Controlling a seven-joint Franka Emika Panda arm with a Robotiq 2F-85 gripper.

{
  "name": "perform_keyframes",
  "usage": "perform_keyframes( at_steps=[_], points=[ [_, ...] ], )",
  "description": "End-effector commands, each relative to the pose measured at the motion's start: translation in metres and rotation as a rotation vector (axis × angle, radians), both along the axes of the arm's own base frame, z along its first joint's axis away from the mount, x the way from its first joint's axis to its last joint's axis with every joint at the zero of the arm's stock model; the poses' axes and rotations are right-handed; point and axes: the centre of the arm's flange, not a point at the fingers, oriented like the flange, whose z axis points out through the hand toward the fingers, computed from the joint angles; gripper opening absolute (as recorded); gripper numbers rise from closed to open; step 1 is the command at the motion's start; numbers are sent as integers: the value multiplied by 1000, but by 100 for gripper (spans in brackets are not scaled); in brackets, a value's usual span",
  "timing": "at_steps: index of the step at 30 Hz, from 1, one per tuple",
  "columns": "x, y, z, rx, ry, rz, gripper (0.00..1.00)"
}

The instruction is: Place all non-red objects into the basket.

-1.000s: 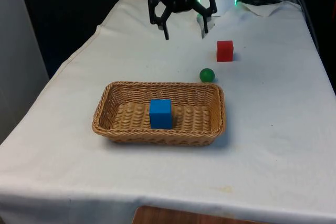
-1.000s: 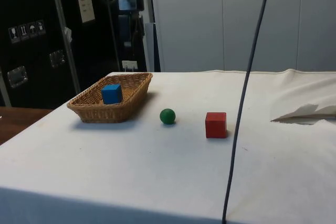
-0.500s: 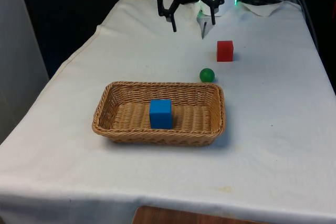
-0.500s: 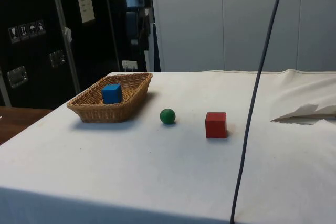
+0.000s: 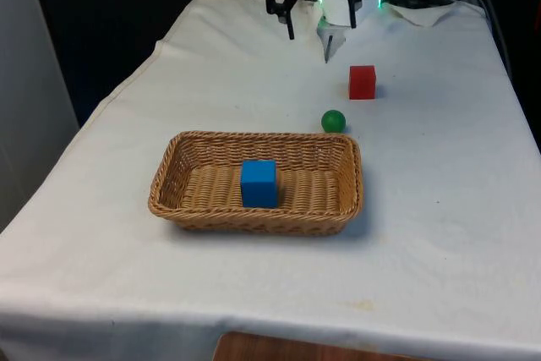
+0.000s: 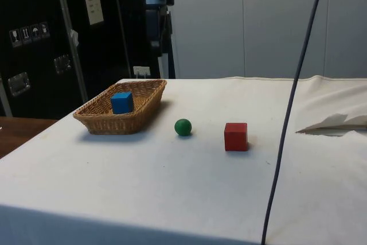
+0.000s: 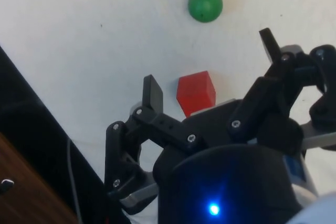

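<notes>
My black two-finger pincer hangs empty with fingers spread wide above the tabletop's far edge. A small blue cube sits inside the woven wicker basket. A green ball lies just beyond the basket's far rim, a red cube farther back.

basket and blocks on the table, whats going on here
A robot arm is sorting things into a wicker basket. A blue cube already sits inside it. A green ball and a red cube lie on the white cloth outside it, the ball closer to the basket. The claw hangs open and empty above the table's far end, holding nothing.
</notes>
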Motion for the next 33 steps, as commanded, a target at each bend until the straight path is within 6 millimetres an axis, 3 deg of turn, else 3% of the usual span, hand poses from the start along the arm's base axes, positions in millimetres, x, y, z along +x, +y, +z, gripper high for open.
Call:
perform_keyframes(
  at_steps=[1, 14, 33],
  points=[
    [-3, 2, 1, -14, -6, -6, 100],
    [-14, 13, -11, -32, 19, -5, 100],
    [-35, 30, -47, -48, 3, -39, 100]
  ],
)
